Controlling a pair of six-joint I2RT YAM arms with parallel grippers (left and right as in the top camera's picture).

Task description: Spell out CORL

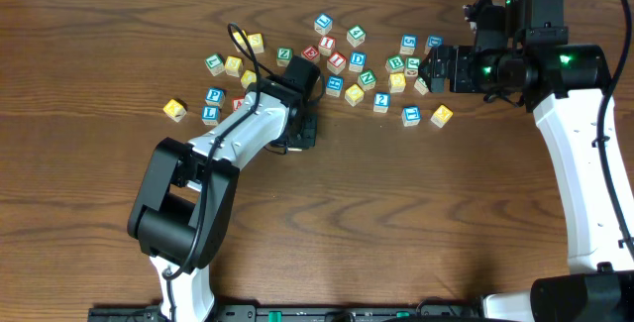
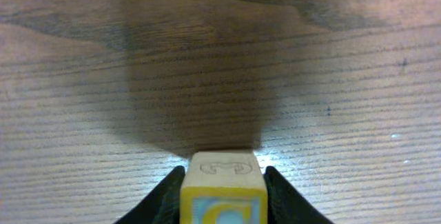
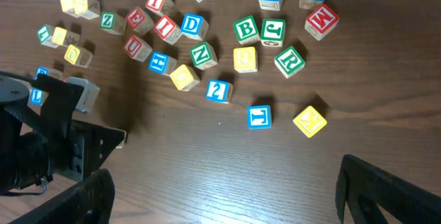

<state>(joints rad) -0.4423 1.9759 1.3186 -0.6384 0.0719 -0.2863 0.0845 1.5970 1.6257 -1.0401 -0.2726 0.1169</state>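
Observation:
A small wooden cube with a yellow-bordered face bearing a C sits between the black fingers of my left gripper, low over the bare wood. In the overhead view that left gripper covers the cube. My right gripper hangs wide open with nothing between its fingers, and the overhead view puts this right gripper at the right edge of the scattered cubes. The green R cube lies just beyond it. I cannot pick out the O cube among the rest.
Several loose alphabet cubes lie scattered across the back of the table. A blue T cube and a yellow cube lie nearest the right gripper. One yellow cube sits alone at the far left. The left arm fills the right wrist view's lower left.

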